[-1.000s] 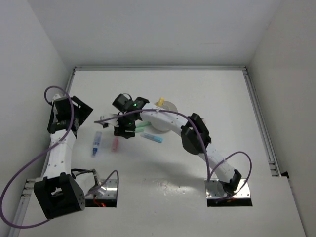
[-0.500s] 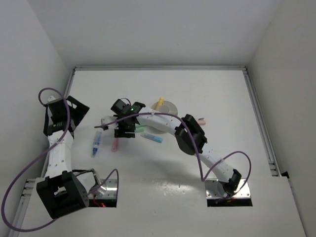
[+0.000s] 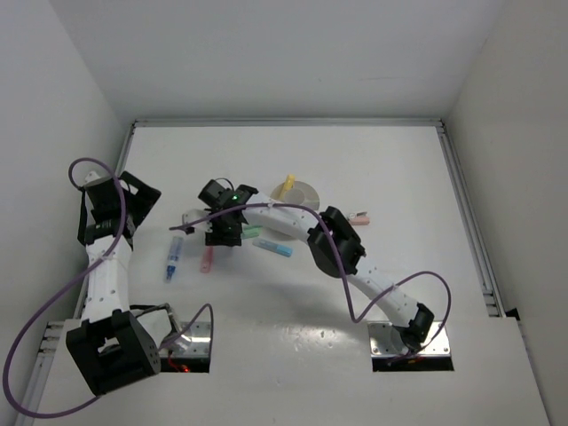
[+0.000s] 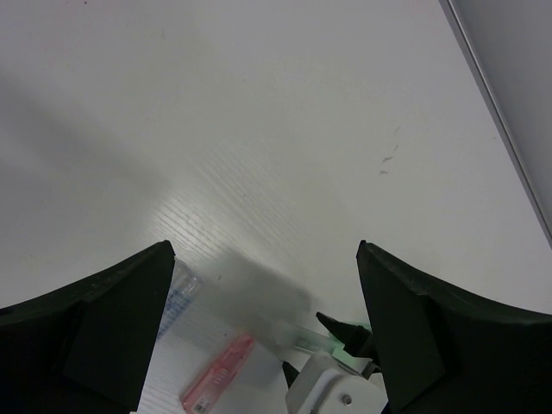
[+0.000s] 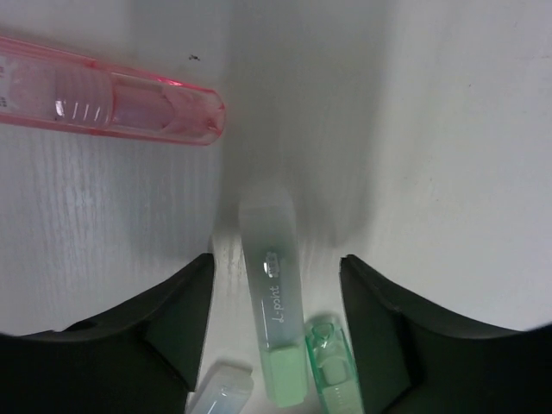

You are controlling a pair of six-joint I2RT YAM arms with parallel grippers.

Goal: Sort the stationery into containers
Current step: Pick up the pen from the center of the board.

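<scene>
While right hand (image 5: 276, 266) straddles the green marker (image 5: 276, 336) on the tabletop (image 5: 431, 129), spread wide, left hand (image 4: 263, 252) hangs above the tabletop, spread wide too, gripping nothing.

Top cam is fixed high up on the near side, looking down over the whole table (image 3: 373, 169). Left wrist cam hangs a fair way up, tilted down over the table's left part. Right wrist cam is way closer, nearly on the surface, staring straight down at the green marker (image 5: 274, 328). All three catch the pink marker (image 3: 207, 259).
</scene>
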